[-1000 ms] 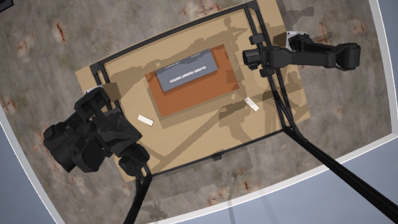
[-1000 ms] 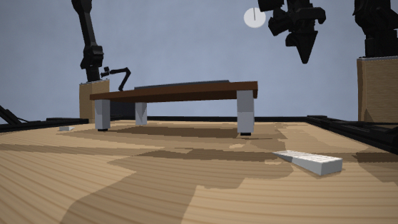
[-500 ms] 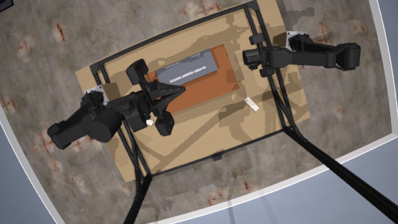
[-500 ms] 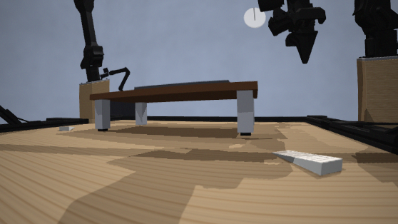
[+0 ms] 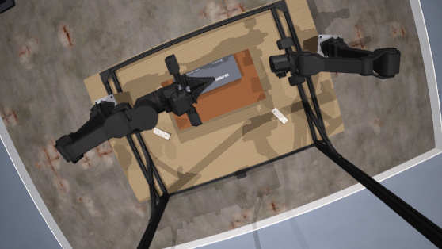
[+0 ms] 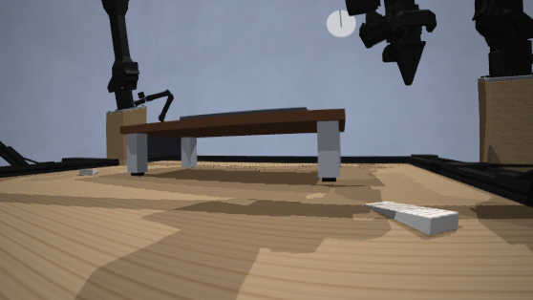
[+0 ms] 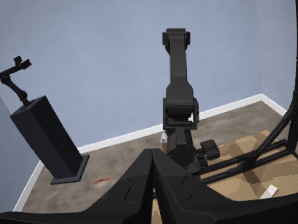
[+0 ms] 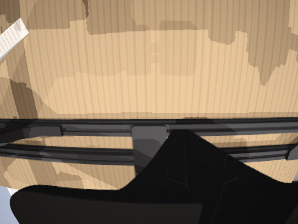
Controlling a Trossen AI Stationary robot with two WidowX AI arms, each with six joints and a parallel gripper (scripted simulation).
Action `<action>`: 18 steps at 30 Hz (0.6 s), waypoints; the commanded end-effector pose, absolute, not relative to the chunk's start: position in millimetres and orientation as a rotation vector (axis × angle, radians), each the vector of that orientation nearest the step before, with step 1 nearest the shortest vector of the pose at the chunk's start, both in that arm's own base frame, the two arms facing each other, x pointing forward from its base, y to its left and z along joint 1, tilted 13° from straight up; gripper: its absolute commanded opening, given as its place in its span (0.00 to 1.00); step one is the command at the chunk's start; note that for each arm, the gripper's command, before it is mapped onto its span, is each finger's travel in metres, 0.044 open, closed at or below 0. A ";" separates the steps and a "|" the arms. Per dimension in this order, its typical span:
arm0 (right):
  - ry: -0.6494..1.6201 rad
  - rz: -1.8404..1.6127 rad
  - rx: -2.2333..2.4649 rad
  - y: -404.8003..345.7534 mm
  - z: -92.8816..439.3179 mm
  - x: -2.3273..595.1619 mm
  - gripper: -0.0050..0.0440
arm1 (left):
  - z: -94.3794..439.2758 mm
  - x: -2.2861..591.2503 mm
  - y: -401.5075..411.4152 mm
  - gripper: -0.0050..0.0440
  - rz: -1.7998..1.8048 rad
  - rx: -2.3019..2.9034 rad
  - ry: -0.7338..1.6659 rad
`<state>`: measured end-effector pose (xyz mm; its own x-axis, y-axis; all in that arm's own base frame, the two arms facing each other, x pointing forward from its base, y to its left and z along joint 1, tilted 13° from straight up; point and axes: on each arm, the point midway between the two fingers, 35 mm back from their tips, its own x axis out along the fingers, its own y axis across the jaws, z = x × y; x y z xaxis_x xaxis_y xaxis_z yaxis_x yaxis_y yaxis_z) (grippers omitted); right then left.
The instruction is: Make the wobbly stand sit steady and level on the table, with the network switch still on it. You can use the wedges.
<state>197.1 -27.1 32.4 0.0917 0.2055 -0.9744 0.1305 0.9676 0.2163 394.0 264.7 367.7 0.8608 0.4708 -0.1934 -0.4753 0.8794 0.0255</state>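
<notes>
The stand [image 5: 230, 104] [image 6: 239, 125] is near the middle of the tabletop [image 5: 241, 139] [image 6: 215, 258] [image 7: 235, 190] [image 8: 100, 90], with its long sides roughly parallel to the 2 long edges. In the exterior view, its board appears tilted, higher at the right arm's end. 3 legs are visible; which feet bear on the wood cannot be told. The network switch [image 5: 226, 75] [image 6: 244, 113] lies on the board, offset toward the long edge farther from the wedges.

Wedge 1 [image 5: 161, 134] [image 6: 89, 172] lies flat beside the stand, toward the left arm's short edge. Wedge 2 [image 5: 280, 116] [image 6: 425, 217] [image 7: 269, 191] [image 8: 11, 38] lies flat near the stand's opposite end, toward the right arm's short edge. In the exterior view, its thin end points left. Both wedges are apart from the legs.

Left gripper [image 5: 214, 79] [image 7: 154, 151]: positioned above the switch; 2 fingers together, nothing between them. Its wrist camera faces the right arm [image 5: 341, 65] [image 7: 179, 75].

Right gripper [image 5: 280, 63] [image 6: 408, 84] [image 8: 181, 131]: raised near the right arm's short edge, fingers pointing down and together, nothing between them.
</notes>
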 end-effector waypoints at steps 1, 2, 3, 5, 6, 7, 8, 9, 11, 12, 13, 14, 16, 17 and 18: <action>1.484 0.057 0.275 -27.1 32.4 197.1 0.10 | 316.9 398.2 265.8 0.10 0.479 -0.069 0.324; 1.484 0.057 0.275 -27.1 32.4 197.1 0.10 | 316.9 398.2 265.8 0.10 0.479 -0.069 0.324; 1.484 0.057 0.275 -27.1 32.4 197.1 0.10 | 316.9 398.2 265.8 0.10 0.479 -0.069 0.324; 1.484 0.057 0.275 -27.1 32.4 197.1 0.10 | 316.9 398.2 265.8 0.10 0.479 -0.069 0.324; 1.484 0.057 0.275 -27.1 32.4 197.1 0.10 | 316.9 398.2 265.8 0.10 0.479 -0.069 0.324; 1.484 0.057 0.275 -27.1 32.4 197.1 0.10 | 311.3 396.9 265.3 0.10 0.480 -0.079 0.343; 1.484 0.057 0.275 -27.1 32.4 197.1 0.10 | 296.7 396.0 263.9 0.10 0.474 -0.094 0.384; 1.484 0.057 0.275 -27.1 32.4 197.1 0.10 | 282.3 394.6 262.3 0.10 0.467 -0.110 0.424; 1.484 0.057 0.275 -27.1 32.4 197.1 0.10 | 254.0 390.6 258.1 0.10 0.454 -0.142 0.505; 1.484 0.057 0.275 -27.1 32.4 197.1 0.10 | 240.1 388.1 255.5 0.10 0.447 -0.159 0.546; 1.484 0.057 0.275 -27.1 32.4 197.1 0.10 | 226.5 385.1 252.7 0.10 0.440 -0.175 0.586; 1.484 0.057 0.275 -27.1 32.4 197.1 0.10 | 213.1 381.8 249.6 0.10 0.433 -0.192 0.626; 1.484 0.057 0.275 -27.1 32.4 197.1 0.10 | 187.1 374.0 242.7 0.10 0.418 -0.225 0.706; 1.484 0.057 0.275 -27.1 32.4 197.1 0.10 | 174.5 369.6 238.8 0.10 0.410 -0.242 0.746; 1.484 0.057 0.275 -27.1 32.4 197.1 0.10 | 174.5 369.6 238.8 0.10 0.410 -0.242 0.746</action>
<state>197.1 -27.1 32.4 0.0917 0.2055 -0.9744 0.1305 0.9676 0.2163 375.5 244.9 206.7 0.7066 0.3160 -0.6332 -0.4469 0.8930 -0.0530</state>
